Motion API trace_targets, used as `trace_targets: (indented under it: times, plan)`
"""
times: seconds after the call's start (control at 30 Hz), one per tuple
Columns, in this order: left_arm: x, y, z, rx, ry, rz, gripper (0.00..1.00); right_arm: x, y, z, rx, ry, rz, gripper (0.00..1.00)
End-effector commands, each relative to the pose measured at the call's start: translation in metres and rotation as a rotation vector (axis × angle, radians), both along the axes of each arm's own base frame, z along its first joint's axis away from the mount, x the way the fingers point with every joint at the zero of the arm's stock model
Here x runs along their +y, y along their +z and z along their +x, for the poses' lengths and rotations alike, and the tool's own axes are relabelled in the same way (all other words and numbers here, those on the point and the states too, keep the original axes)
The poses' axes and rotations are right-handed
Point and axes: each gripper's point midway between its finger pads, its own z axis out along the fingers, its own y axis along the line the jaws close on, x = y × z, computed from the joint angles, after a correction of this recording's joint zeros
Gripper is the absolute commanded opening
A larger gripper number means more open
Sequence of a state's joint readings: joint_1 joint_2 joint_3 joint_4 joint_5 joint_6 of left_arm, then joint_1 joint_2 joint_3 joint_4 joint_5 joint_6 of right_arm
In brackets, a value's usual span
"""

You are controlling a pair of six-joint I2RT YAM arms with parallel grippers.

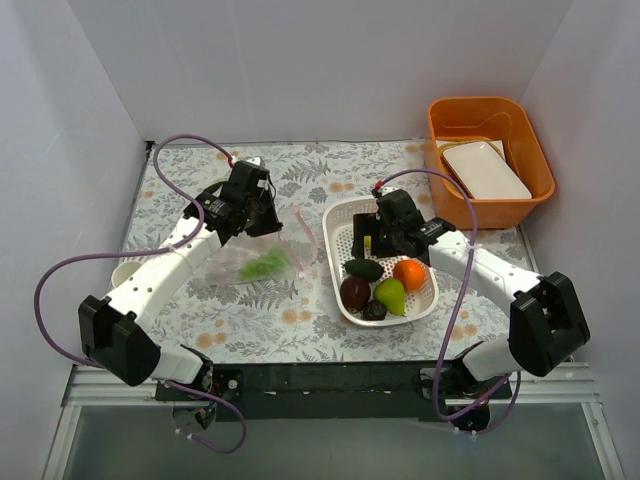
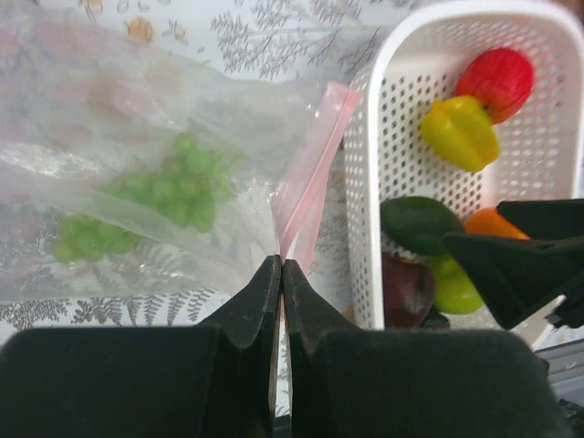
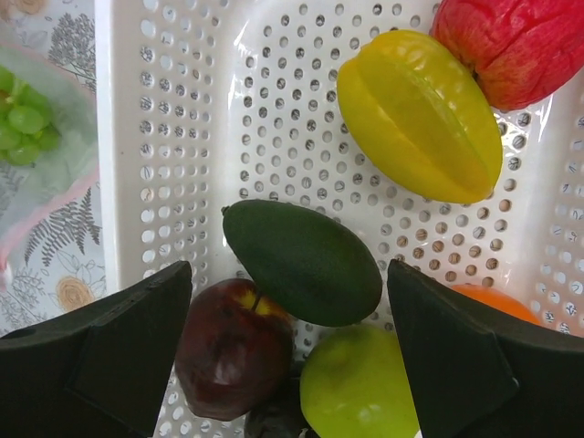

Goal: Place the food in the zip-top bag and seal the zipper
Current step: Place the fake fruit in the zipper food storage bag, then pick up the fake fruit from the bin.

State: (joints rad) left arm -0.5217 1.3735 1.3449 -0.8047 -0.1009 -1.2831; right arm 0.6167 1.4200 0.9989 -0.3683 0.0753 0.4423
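The clear zip-top bag lies left of centre with green grapes inside. My left gripper is shut on the bag's pink zipper strip; in the left wrist view the jaws pinch its near end and the grapes show through the plastic. My right gripper is open and empty over the white basket. In the right wrist view it straddles the avocado, a dark red apple and the green pear. A yellow piece, red apple and orange lie beyond.
An orange bin holding a white tray stands at the back right. A white round object shows partly under my left arm. White walls close in the table on three sides.
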Motion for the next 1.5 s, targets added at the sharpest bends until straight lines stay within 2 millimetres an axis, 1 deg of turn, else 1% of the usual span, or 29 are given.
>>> trace_targets:
  times: [0.0, 0.03, 0.1, 0.13, 0.2, 0.23, 0.27, 0.33, 0.37, 0.4, 0.43, 0.47, 0.5, 0.57, 0.6, 0.67, 0.7, 0.77, 0.8, 0.87, 0.9, 0.93, 1.0, 1.13, 1.3, 1.33, 1.4, 1.43, 1.47]
  plan:
    - [-0.007, -0.001, -0.011, 0.02, -0.051, -0.045, 0.0, -0.003, -0.009, -0.007, 0.029, 0.073, -0.06, 0.95]
    - [-0.007, -0.003, -0.012, 0.027, -0.052, -0.04, 0.0, 0.0, -0.011, -0.011, 0.043, 0.111, -0.051, 0.95]
    - [-0.007, -0.002, -0.011, 0.022, -0.054, -0.038, 0.0, -0.001, -0.02, -0.013, 0.064, 0.142, -0.078, 0.95]
    - [-0.007, -0.002, -0.01, 0.017, -0.062, -0.034, 0.0, 0.005, -0.021, -0.017, 0.081, 0.18, -0.058, 0.94]
    - [-0.009, -0.001, -0.01, 0.014, -0.073, -0.038, 0.0, 0.009, -0.031, -0.019, 0.102, 0.235, -0.069, 0.94]
    - [-0.009, -0.001, -0.01, 0.013, -0.073, -0.039, 0.0, 0.012, -0.029, -0.016, 0.102, 0.243, -0.068, 0.94]
    - [-0.009, -0.002, -0.01, 0.014, -0.075, -0.038, 0.0, 0.012, -0.038, -0.016, 0.127, 0.251, -0.084, 0.94]
    - [-0.011, -0.001, -0.009, 0.012, -0.079, -0.043, 0.0, 0.013, -0.042, -0.014, 0.133, 0.274, -0.1, 0.91]
    - [-0.011, -0.001, -0.009, 0.013, -0.079, -0.045, 0.0, 0.013, -0.048, -0.014, 0.147, 0.274, -0.112, 0.89]
    - [-0.011, -0.001, -0.009, 0.015, -0.081, -0.046, 0.0, 0.012, -0.05, -0.014, 0.152, 0.279, -0.118, 0.84]
    - [-0.012, -0.001, -0.009, 0.012, -0.082, -0.049, 0.0, 0.013, -0.053, -0.013, 0.157, 0.279, -0.121, 0.82]
    - [-0.012, -0.002, -0.009, 0.013, -0.082, -0.049, 0.0, 0.014, -0.053, -0.012, 0.151, 0.28, -0.116, 0.74]
    - [-0.012, -0.002, -0.01, 0.013, -0.082, -0.051, 0.0, 0.015, -0.053, -0.011, 0.149, 0.283, -0.113, 0.69]
    - [-0.012, -0.002, -0.01, 0.011, -0.084, -0.052, 0.0, 0.016, -0.053, -0.011, 0.147, 0.286, -0.11, 0.64]
    - [-0.012, -0.003, -0.011, 0.014, -0.084, -0.051, 0.0, 0.016, -0.053, -0.011, 0.145, 0.285, -0.107, 0.59]
    - [-0.012, -0.004, -0.01, 0.014, -0.084, -0.051, 0.0, 0.018, -0.052, -0.01, 0.14, 0.286, -0.097, 0.56]
    - [-0.012, -0.004, -0.01, 0.013, -0.086, -0.051, 0.0, 0.018, -0.053, -0.011, 0.141, 0.285, -0.094, 0.48]
    - [-0.012, -0.004, -0.01, 0.011, -0.086, -0.052, 0.0, 0.02, -0.051, -0.01, 0.135, 0.287, -0.082, 0.44]
    - [-0.013, -0.006, -0.009, 0.016, -0.086, -0.05, 0.0, 0.021, -0.049, -0.01, 0.13, 0.287, -0.079, 0.33]
    - [-0.013, -0.004, -0.008, 0.011, -0.086, -0.052, 0.0, 0.022, -0.042, -0.008, 0.11, 0.276, -0.062, 0.24]
    - [-0.013, -0.005, -0.008, 0.013, -0.086, -0.051, 0.0, 0.022, -0.04, -0.008, 0.102, 0.272, -0.059, 0.22]
    - [-0.013, -0.004, -0.008, 0.01, -0.086, -0.053, 0.0, 0.023, -0.033, -0.005, 0.075, 0.265, -0.043, 0.22]
    - [-0.014, -0.004, -0.007, 0.01, -0.087, -0.052, 0.0, 0.023, -0.025, -0.004, 0.054, 0.243, -0.029, 0.22]
    - [-0.014, -0.007, -0.007, 0.015, -0.087, -0.049, 0.0, 0.023, -0.002, 0.001, -0.015, 0.204, 0.017, 0.22]
    - [-0.014, -0.008, -0.007, 0.014, -0.087, -0.05, 0.0, 0.029, 0.019, -0.002, -0.044, 0.196, 0.086, 0.22]
    - [-0.014, -0.009, -0.007, 0.014, -0.087, -0.05, 0.0, 0.036, 0.028, -0.005, -0.049, 0.209, 0.136, 0.22]
    - [-0.015, -0.008, -0.006, 0.011, -0.085, -0.054, 0.0, 0.045, 0.036, -0.009, -0.046, 0.225, 0.193, 0.22]
    - [-0.015, -0.008, -0.005, 0.007, -0.086, -0.054, 0.0, 0.054, 0.045, -0.011, -0.052, 0.244, 0.244, 0.22]
    - [-0.019, -0.008, -0.007, 0.017, -0.107, -0.072, 0.0, 0.061, 0.05, -0.015, -0.057, 0.26, 0.265, 0.22]
